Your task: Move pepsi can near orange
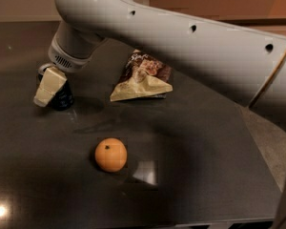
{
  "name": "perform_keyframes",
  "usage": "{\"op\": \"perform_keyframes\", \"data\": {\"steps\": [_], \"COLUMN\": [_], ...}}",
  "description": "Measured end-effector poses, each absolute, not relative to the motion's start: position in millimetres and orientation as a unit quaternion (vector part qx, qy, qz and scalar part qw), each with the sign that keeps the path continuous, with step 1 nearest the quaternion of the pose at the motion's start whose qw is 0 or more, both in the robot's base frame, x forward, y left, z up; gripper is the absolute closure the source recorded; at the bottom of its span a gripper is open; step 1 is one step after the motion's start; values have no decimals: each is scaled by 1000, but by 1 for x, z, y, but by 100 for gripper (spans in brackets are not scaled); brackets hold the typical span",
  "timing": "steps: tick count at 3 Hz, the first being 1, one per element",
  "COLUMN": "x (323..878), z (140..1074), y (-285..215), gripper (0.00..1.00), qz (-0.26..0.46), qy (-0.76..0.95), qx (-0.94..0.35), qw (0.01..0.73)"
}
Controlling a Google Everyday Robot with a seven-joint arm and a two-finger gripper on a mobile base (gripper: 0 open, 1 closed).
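Observation:
The pepsi can (pixel 63 98) stands at the left of the dark table, mostly hidden behind my gripper; only its dark lower body and a bit of silver rim show. My gripper (pixel 50 87) hangs from the big white arm and sits right at the can, with one cream finger (pixel 48 86) in front of it. The orange (pixel 110 154) lies in front of the can, to its right, well apart from it, with its stem dot facing up.
A brown-and-cream chip bag (pixel 142 77) lies at the back middle of the table (pixel 205 142). The white arm spans the top of the view from the right. The table's right edge runs diagonally, with grey floor beyond.

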State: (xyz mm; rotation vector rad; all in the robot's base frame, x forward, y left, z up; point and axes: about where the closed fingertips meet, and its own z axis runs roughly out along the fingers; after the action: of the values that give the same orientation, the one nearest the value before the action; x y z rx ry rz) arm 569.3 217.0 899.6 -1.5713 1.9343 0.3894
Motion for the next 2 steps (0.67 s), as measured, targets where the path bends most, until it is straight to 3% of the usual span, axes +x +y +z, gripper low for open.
{"op": "perform_keyframes", "data": {"steps": [1,2], "x": [570,569], "z": [898,897], "y": [222,225], "gripper": [18,43], "qz": [150,152], "qy": [729,727], "qx": [-597,-602], "qw": [299,293]}}
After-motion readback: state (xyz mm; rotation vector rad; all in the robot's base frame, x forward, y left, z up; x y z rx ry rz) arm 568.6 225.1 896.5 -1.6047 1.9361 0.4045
